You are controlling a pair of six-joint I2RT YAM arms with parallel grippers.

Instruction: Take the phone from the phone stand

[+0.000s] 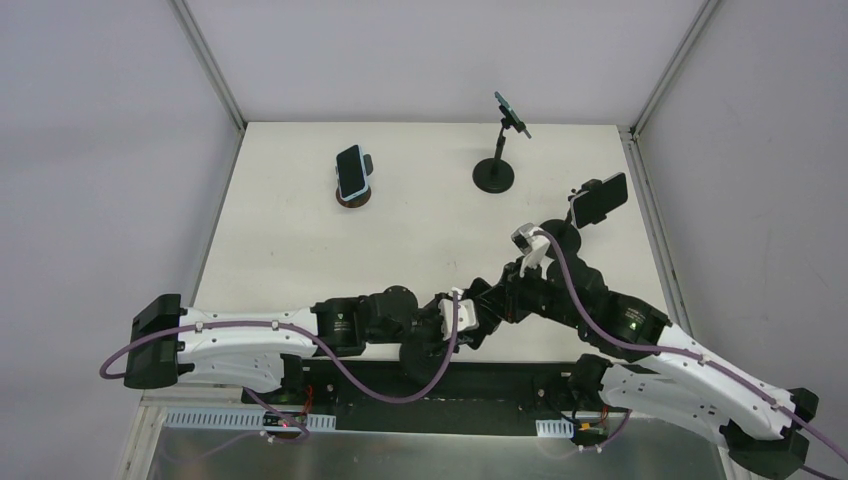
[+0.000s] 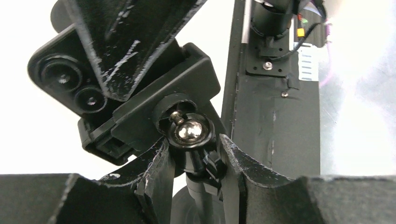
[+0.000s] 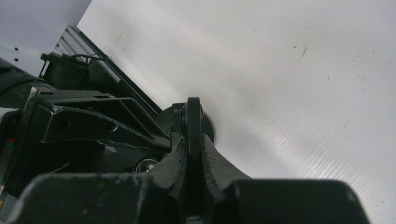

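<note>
In the left wrist view a black phone (image 2: 70,79) with two camera lenses sits against the phone stand's clamp (image 2: 163,88), above a shiny ball joint (image 2: 189,131). My left gripper (image 2: 194,158) is shut on the stand's neck just under that ball. A finger (image 2: 121,42) of the right gripper presses on the phone from above. In the right wrist view the phone (image 3: 193,126) appears edge-on, and my right gripper (image 3: 194,147) is shut on it, with the stand's round base (image 3: 209,128) behind. From above, both grippers (image 1: 505,295) meet near the front edge and hide the phone.
Three other phones stand on holders: one at the back left (image 1: 351,171), one on a tall stand at the back (image 1: 510,110), and one at the right (image 1: 600,198). The table's black front strip (image 2: 275,121) runs close in front of the held stand.
</note>
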